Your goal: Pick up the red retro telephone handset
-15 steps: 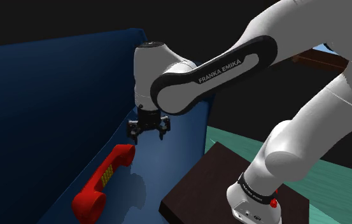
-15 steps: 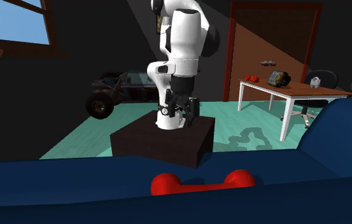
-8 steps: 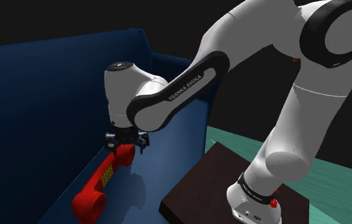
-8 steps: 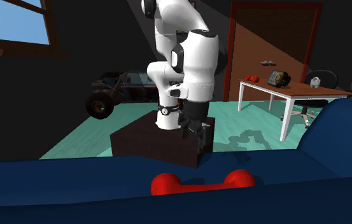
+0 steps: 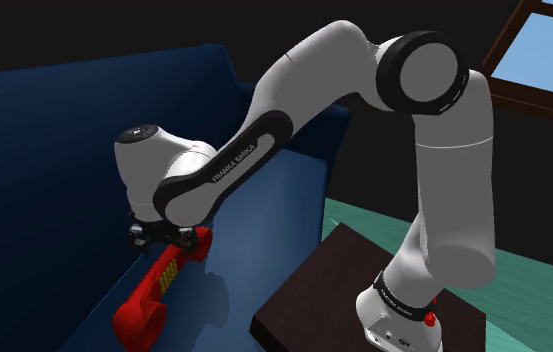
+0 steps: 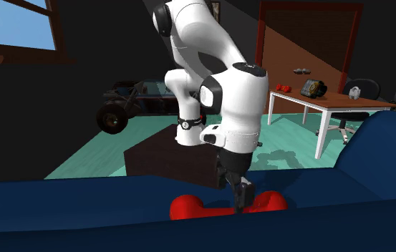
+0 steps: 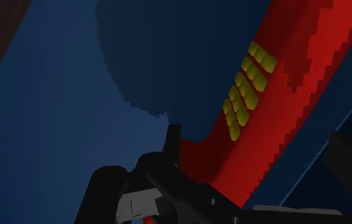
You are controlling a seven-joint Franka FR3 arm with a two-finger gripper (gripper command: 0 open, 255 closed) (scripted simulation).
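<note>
The red telephone handset (image 5: 160,281) lies flat on the blue sofa seat (image 5: 54,190), with its yellow keypad (image 7: 245,93) facing up. My black gripper (image 5: 167,238) is low over the handset's upper end in the shoulder view. In the second exterior view the gripper (image 6: 240,202) reaches down onto the handset (image 6: 203,209), between its two bulbous ends. In the wrist view the gripper (image 7: 260,153) is open, and its two fingers stand apart on either side of the red grip. I cannot tell whether they touch it.
The sofa's back and armrest (image 5: 309,130) rise around the seat. The dark box stand (image 5: 309,285) sits on a teal floor (image 6: 103,147). Far behind are a white-legged desk (image 6: 329,107) with a reddish-brown top, an office chair (image 6: 354,118) and a wheeled cart (image 6: 121,107).
The arm swung toward the shoulder view's left and lowered. The gripper went from above the sofa seat down to straddle the handset. The handset has not moved.
</note>
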